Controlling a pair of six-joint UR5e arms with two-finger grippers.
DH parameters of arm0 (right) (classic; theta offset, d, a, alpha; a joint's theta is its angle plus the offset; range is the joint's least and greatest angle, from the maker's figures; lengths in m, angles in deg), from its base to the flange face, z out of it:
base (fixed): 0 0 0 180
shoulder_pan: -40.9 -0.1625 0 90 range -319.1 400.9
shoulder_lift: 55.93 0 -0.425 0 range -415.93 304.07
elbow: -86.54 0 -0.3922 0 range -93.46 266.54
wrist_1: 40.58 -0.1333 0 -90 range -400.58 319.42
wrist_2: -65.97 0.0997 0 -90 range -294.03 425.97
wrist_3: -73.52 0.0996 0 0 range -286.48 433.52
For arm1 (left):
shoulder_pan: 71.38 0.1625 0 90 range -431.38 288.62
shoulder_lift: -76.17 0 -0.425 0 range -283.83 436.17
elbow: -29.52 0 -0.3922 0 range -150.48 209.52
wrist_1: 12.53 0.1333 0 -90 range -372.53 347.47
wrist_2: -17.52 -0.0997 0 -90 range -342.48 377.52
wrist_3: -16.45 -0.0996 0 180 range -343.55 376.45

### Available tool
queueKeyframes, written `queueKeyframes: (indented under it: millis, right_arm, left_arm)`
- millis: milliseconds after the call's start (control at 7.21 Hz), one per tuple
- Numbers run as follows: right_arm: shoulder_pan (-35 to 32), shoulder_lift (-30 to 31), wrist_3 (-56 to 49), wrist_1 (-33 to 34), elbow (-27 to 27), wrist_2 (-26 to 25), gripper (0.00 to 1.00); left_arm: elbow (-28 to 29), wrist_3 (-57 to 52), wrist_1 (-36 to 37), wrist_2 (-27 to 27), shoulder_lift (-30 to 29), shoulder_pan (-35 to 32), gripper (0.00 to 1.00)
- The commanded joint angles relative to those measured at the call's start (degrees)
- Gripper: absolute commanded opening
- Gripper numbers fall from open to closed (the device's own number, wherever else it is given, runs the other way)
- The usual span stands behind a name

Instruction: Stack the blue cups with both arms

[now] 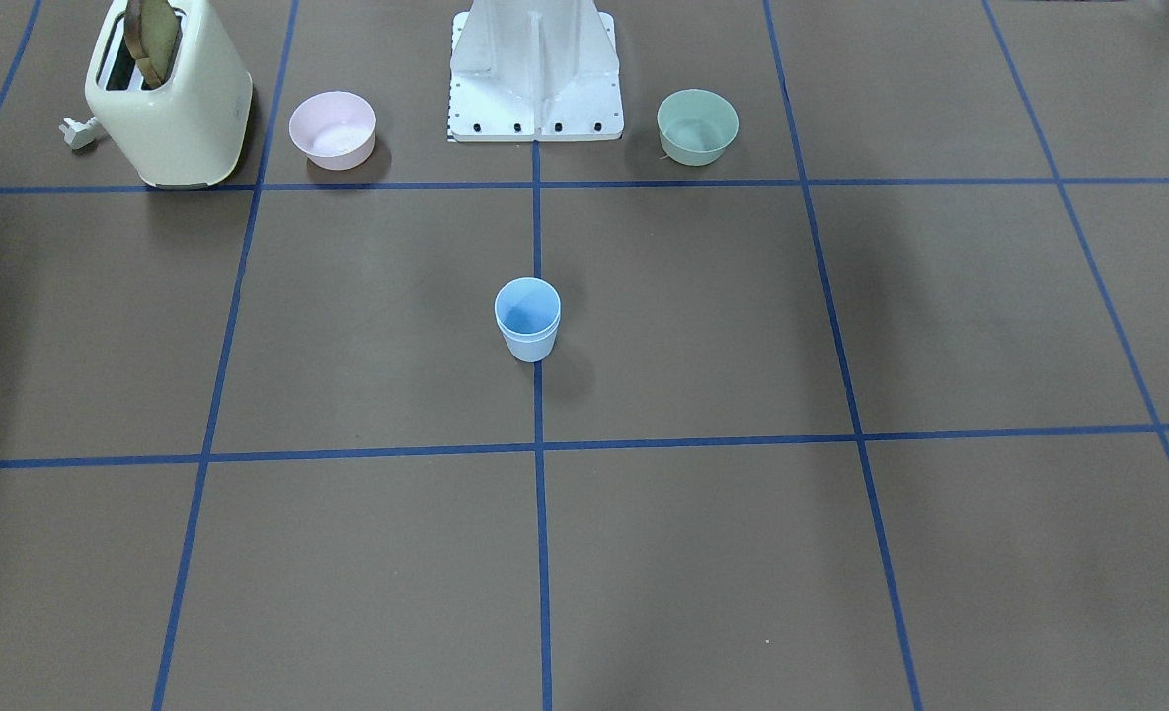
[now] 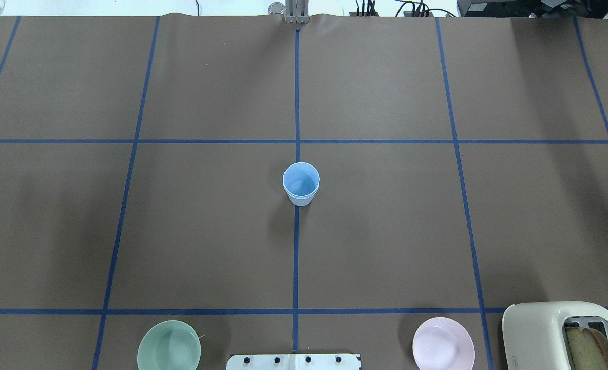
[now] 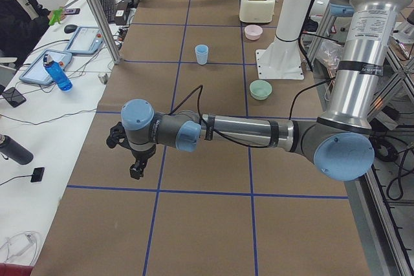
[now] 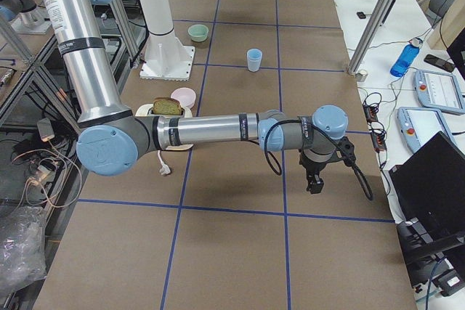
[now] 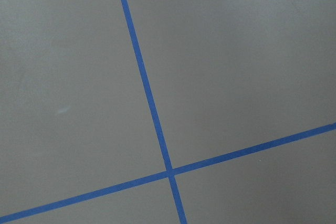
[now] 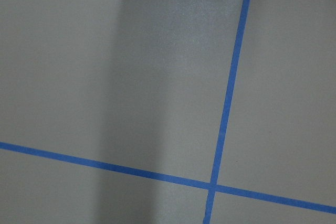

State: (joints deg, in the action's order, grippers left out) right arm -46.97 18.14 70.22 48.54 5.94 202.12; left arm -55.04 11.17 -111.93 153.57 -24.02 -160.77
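Your left arm [image 3: 246,132] and right arm [image 4: 211,130] stretch low to opposite sides, apparently parked clear. You cannot tell whether the left gripper [image 3: 136,171] or the right gripper [image 4: 314,185] is parted or closed. The blue cups [image 1: 527,318] stand nested upright, well apart from both grippers and between them, so stacking looks complete.

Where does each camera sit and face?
Front-facing: across the table, facing the pedestal base; no arm.
Overhead: behind the robot, looking forward over the blue cups; no arm.
Exterior left: left table end; left arm, left gripper near.
Exterior right: right end; right arm, right gripper near.
Left wrist: down on taped paper; no fingers.
Right wrist: likewise.
Shared: front-facing and overhead both show blue cups.
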Motion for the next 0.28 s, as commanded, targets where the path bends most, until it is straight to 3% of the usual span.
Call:
queueKeyframes:
  millis: [0,139]
  right_arm:
    - [0.07,0.03,0.39,0.00,-0.18,-0.19,1.00]
    - [0.07,0.03,0.39,-0.08,-0.26,-0.10,1.00]
  left_arm:
    - [0.01,0.01,0.00,0.00,-0.01,0.00,0.99]
    - [0.01,0.01,0.00,0.00,-0.01,0.09,0.99]
